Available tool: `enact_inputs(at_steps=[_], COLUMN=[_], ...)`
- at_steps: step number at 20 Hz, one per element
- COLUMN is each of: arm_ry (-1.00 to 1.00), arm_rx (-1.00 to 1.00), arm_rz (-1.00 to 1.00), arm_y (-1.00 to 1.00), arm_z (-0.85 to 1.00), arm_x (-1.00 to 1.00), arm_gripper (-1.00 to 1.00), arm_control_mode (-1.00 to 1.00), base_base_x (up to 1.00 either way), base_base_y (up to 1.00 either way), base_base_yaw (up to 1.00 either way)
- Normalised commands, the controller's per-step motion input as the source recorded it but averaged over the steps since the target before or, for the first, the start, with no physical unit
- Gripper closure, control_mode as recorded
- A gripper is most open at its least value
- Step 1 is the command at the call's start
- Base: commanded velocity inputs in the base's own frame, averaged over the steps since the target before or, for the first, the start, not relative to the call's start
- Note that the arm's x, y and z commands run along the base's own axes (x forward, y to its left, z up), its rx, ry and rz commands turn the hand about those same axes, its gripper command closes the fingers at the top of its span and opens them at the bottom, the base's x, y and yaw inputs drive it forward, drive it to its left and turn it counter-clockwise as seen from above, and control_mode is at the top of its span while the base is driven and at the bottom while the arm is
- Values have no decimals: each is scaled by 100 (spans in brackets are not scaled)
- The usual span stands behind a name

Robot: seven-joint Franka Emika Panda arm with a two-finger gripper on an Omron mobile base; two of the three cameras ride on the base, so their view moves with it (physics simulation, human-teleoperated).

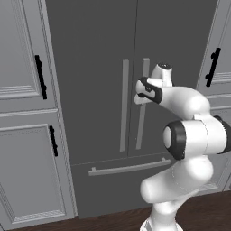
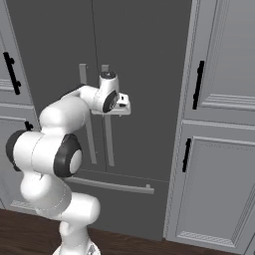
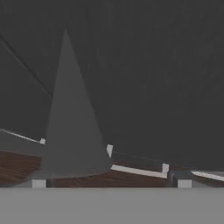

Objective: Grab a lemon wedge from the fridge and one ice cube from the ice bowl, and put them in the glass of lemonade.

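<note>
The fridge [image 1: 90, 67] stands straight ahead, tall and dark grey, with both doors shut. My gripper [image 1: 139, 98] is up against the right door's long vertical handle [image 1: 143, 122], about halfway up it. In the right base view the gripper [image 2: 124, 105] sits at the same handle [image 2: 108, 144]. From the hand view the gripper [image 3: 111, 183] is open, and the handle [image 3: 72, 131] rises between the fingertips, closer to the left one [image 3: 39, 183]. The lemon wedge, ice cube, ice bowl and glass of lemonade are out of view.
The fridge's bottom drawer has a horizontal bar handle [image 1: 128, 168]. Panelled grey cabinets with black handles flank the fridge on the left [image 1: 27, 135] and on the right [image 2: 219, 149]. Dark wooden floor [image 2: 30, 229] runs along the bottom.
</note>
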Motion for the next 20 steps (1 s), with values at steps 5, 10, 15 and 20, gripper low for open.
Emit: enact_inputs(at_steps=[5,10,15,20], arm_ry=[-1,-25,-9,0], arm_rx=[-2,0,0,0], arm_rz=[-2,-6,-9,-16], arm_y=[32,13,37,4], arm_z=[-3,0,0,-12], arm_x=[12,-50,29,40], arm_gripper=[-100,-100,-100,-100], arm_control_mode=[-100,-100,-100,-100], base_base_x=[0,0,0,0], base_base_y=[0,0,0,0], base_base_yaw=[0,0,0,0])
